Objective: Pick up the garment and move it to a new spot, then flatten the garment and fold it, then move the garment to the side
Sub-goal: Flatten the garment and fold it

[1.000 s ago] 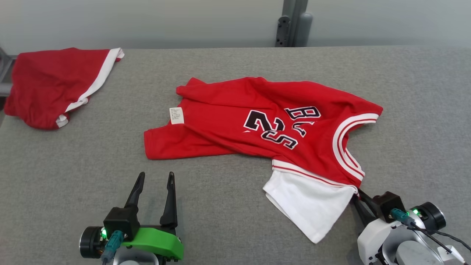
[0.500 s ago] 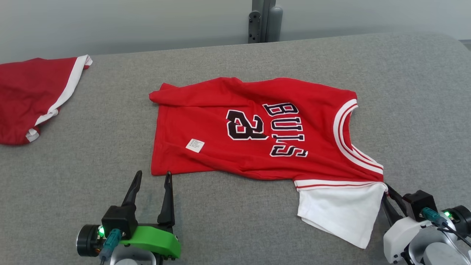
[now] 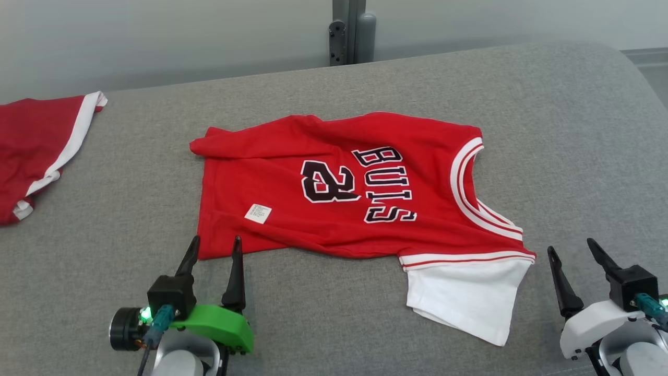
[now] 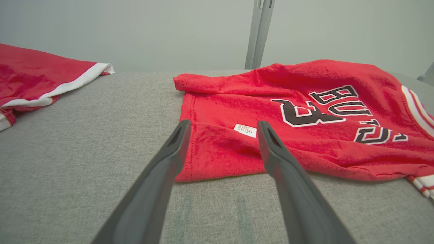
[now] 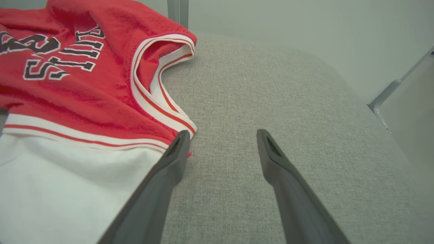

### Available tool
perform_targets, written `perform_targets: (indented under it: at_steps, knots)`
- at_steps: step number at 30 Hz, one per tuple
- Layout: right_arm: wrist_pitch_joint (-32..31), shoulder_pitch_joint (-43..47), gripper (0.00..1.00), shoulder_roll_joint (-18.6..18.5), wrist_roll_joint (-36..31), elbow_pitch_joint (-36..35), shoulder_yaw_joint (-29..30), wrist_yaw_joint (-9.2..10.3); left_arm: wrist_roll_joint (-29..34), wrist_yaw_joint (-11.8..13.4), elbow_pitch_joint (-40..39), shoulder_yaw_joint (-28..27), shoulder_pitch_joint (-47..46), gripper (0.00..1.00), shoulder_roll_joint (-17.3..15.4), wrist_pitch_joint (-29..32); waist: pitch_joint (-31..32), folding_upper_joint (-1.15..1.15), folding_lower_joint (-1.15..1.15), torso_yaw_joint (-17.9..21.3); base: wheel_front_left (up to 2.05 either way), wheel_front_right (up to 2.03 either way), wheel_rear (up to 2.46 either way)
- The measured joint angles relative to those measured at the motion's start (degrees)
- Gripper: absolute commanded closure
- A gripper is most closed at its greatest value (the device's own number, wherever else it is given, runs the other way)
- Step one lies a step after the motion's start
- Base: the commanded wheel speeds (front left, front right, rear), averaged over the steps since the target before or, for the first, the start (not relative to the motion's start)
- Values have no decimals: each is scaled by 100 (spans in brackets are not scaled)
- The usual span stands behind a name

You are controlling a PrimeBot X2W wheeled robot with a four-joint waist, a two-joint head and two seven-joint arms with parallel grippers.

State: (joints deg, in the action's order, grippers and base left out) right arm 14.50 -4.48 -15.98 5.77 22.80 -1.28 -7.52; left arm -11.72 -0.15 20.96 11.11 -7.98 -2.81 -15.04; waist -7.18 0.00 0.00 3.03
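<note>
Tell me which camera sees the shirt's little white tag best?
The left wrist view: the tag lies close ahead of the left gripper. The head view shows it from above, farther off. The right wrist view faces the shirt's neckline and white sleeve.

This looks like a robot test room, a kind of lab, more than a home. A big table [image 3: 334,324] with gray cloth on top takes up most of the room. On the far side is a plain pale wall [image 3: 156,42] with a gray metal post [image 3: 348,31]. At the near edge are the robot's left gripper [image 3: 216,241] and right gripper [image 3: 570,244]. A red shirt [image 3: 334,219] lies in the middle of the table. Another red cloth [image 3: 31,151] lies at the far left.
</note>
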Motion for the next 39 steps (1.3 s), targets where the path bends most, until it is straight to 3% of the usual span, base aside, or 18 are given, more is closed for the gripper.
perform_targets:
  at_steps: [9,17,18,21,24,27,39]
  knots:
    - [21,36,0,247,-246,-717,209,0,-84,57,1330,-224,-1023,0,-339,506,-121,0,0,344,0,0,0]
    - [14,5,0,314,-263,-820,109,0,-252,-125,2011,-291,-1504,0,-531,743,-289,0,0,497,0,0,0]
    - [14,4,0,316,-263,-820,105,0,-267,-140,2053,-288,-1530,3,-528,744,-292,0,0,498,0,0,0]
    - [13,4,0,324,-265,-810,99,0,-300,-234,2227,-240,-1598,45,-526,801,-271,0,0,484,0,0,0]
    - [13,1,0,332,-265,-790,60,0,-335,-303,2397,-172,-1634,65,-505,873,-227,0,0,466,0,0,0]
    - [13,-19,0,348,-265,-790,40,0,-369,-355,2515,-142,-1667,100,-478,842,-184,0,0,451,0,0,0]
    - [14,22,0,341,-267,-780,55,0,-363,-402,2331,-1,-1595,100,-457,134,-7,0,0,324,0,0,0]
